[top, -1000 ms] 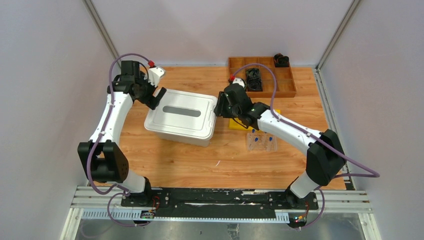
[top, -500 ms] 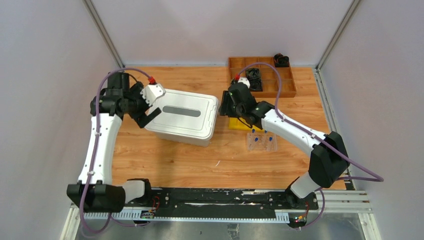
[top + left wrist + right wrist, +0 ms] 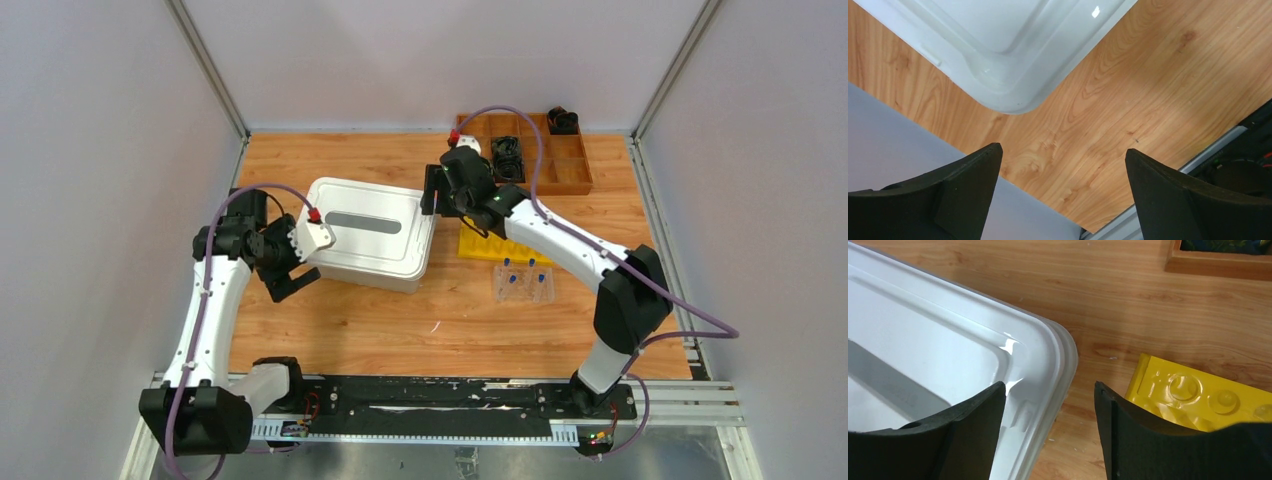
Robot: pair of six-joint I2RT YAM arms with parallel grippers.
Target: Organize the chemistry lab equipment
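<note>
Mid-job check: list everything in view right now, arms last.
Storage bin: one, white, lid on, left half of the table.
Moulded tray: one, yellow, right of the bin.
Tube rack: one, clear, in front of the yellow tray.
Blue-capped tubes: about four, clear, in the rack.
Compartment tray: one, wooden, far right corner, black items inside.
Table: one, wood-grain.
Left gripper: one, black, open, off the bin's near left corner.
Right gripper: one, black, open, over the bin's far right corner.
</note>
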